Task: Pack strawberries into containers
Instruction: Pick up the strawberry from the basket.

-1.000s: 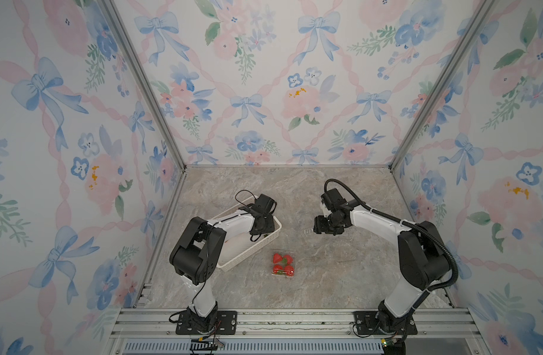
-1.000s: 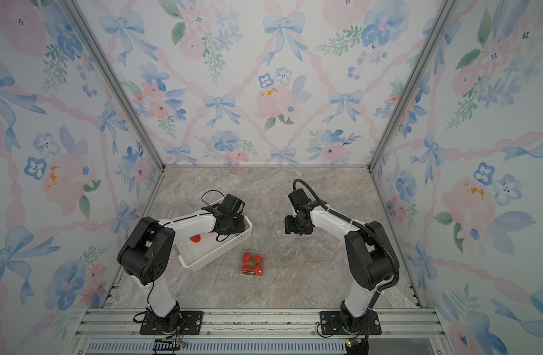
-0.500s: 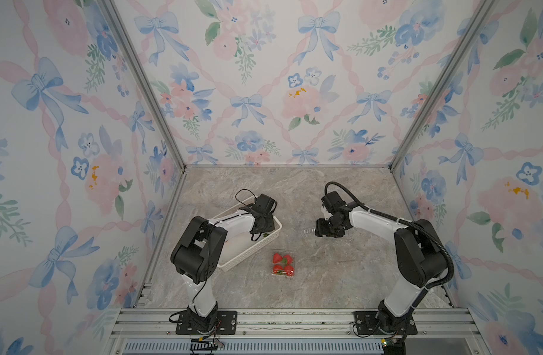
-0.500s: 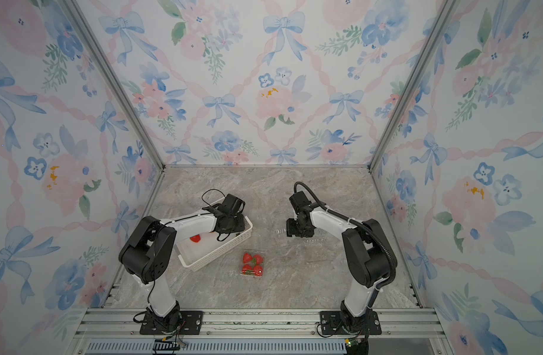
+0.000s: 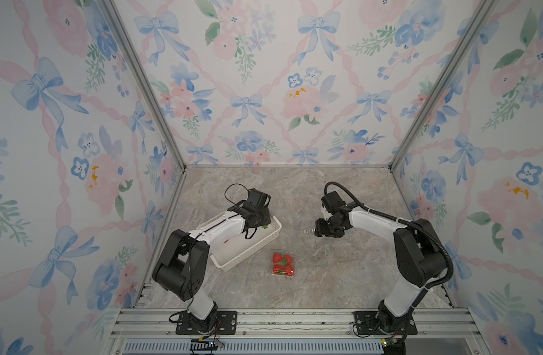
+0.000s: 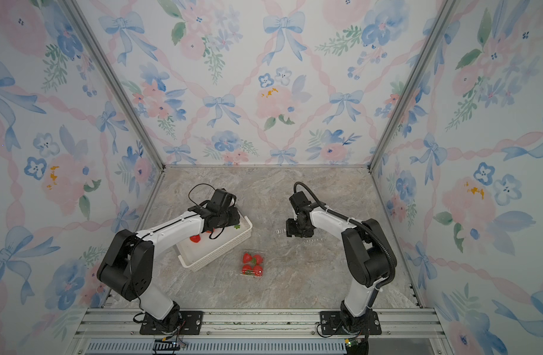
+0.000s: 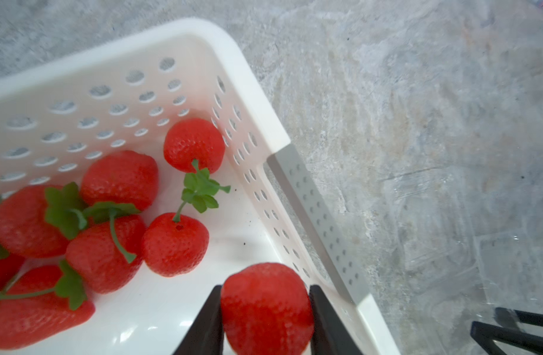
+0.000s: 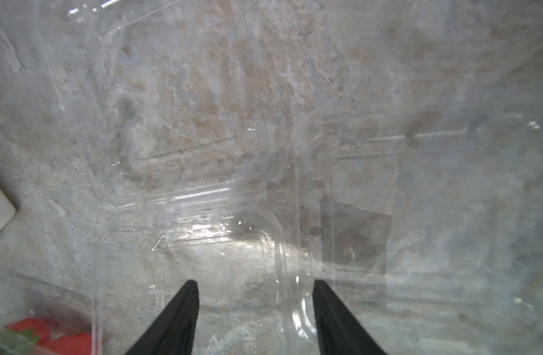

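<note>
In the left wrist view my left gripper is shut on a red strawberry, held well above the floor of the white basket. Several more strawberries lie loose in that basket. My right gripper is open and hangs low over empty clear containers; a clear rim runs between its fingers. In both top views a third container sits filled with strawberries in front of the basket. The left gripper is over the basket's far corner, and the right gripper is right of centre.
The white basket lies at an angle under the left arm. A second empty clear container sits beside the first. Flowered walls enclose the marble floor on three sides, with a metal rail along the front.
The left gripper has closed on a strawberry in the basket. The right arm has stayed over the clear containers, its jaws narrowing slightly.
</note>
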Tool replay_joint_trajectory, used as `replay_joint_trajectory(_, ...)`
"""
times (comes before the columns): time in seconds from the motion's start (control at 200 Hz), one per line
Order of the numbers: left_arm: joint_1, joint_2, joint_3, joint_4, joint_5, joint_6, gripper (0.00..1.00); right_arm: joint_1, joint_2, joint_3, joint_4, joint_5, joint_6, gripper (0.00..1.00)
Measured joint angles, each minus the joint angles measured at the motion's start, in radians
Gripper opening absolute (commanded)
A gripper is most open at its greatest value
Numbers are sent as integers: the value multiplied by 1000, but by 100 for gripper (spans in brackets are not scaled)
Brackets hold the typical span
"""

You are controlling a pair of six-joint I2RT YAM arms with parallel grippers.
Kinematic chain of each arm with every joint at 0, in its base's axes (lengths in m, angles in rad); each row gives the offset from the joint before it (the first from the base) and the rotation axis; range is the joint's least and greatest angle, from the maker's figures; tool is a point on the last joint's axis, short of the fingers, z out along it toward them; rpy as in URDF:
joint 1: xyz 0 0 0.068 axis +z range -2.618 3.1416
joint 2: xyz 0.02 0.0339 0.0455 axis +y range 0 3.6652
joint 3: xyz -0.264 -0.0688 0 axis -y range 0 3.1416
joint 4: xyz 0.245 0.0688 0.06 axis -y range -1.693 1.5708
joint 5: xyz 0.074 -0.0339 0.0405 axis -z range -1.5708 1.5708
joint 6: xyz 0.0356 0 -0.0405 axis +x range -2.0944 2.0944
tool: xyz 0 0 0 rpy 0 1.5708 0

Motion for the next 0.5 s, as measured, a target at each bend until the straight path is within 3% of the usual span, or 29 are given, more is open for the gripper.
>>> replay_joint_trajectory(0.22,-22,-51,-4,-1,22,-7,19,0,-3,-14,-1,1,4,61)
replay_joint_trajectory(0.5,-139,-96,31,-1,53,-31,20,0,-71,-64,-2,-8,29,63)
